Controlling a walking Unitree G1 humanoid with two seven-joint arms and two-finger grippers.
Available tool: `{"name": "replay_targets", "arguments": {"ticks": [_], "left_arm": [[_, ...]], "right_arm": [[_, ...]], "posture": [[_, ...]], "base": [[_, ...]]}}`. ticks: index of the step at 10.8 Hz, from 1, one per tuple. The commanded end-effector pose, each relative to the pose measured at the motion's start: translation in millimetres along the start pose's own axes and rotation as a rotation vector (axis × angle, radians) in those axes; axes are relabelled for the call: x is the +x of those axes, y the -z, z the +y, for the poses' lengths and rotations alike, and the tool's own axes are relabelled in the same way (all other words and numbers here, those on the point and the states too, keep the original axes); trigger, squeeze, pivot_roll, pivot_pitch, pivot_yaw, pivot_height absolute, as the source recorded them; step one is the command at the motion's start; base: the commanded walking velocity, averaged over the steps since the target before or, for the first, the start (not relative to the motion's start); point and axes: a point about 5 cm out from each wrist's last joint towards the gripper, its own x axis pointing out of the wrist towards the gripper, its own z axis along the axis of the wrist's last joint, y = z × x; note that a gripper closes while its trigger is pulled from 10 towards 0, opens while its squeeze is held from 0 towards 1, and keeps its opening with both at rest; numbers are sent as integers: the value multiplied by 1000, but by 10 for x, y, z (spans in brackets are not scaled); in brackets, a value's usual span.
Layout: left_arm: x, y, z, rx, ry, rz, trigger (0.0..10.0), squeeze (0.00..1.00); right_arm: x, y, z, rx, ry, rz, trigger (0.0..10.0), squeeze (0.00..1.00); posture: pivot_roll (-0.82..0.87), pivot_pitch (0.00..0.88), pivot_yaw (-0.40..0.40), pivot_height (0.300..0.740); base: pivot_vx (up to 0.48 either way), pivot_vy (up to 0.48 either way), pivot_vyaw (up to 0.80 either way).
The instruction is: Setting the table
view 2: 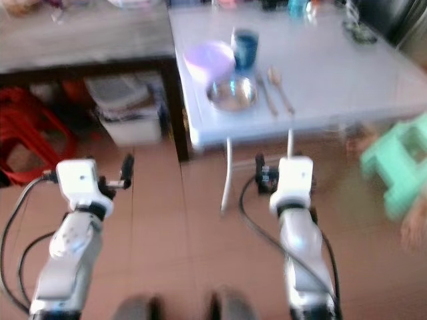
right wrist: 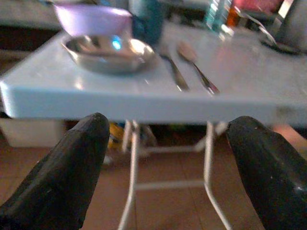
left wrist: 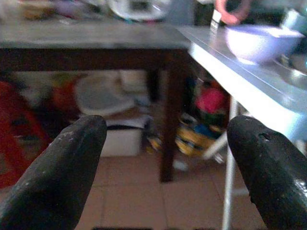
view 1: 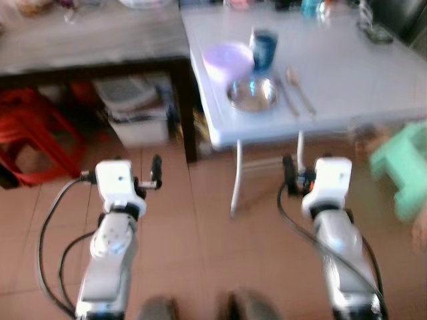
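Steel plate (view 1: 252,94), lilac bowl (view 1: 227,60), blue cup (view 1: 263,48) and cutlery (view 1: 298,89) are already sitting on the white table's (view 1: 347,80) near-left corner; left gripper (left wrist: 158,167) and right gripper (right wrist: 165,167) are hovering spread, empty, in front, just above table height.

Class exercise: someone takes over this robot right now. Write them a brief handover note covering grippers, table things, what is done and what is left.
Left gripper: open, holding nothing, at about table height, just left of the white table's near edge.
Right gripper: open, holding nothing, facing the table edge.
On the table: metal bowl, purple bowl, blue cup, two utensils beside the metal bowl.
Done: one place appears laid.
Left: unclear; check whether more places are needed.
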Motion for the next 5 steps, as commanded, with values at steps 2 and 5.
{"name": "replay_targets", "arguments": {"ticks": [2,5], "left_arm": [[-12,24,6,-1,9,15,10000,0],[-9,30,-1,0,11,19,10000,0]], "right_arm": [[-8,-10,-7,14,9,-8,10000,0],[-5,-12,3,15,3,-13,10000,0]], "posture": [[-47,145,-8,740],[-45,142,-7,740]], "base": [[420,0,0],[410,0,0]]}}
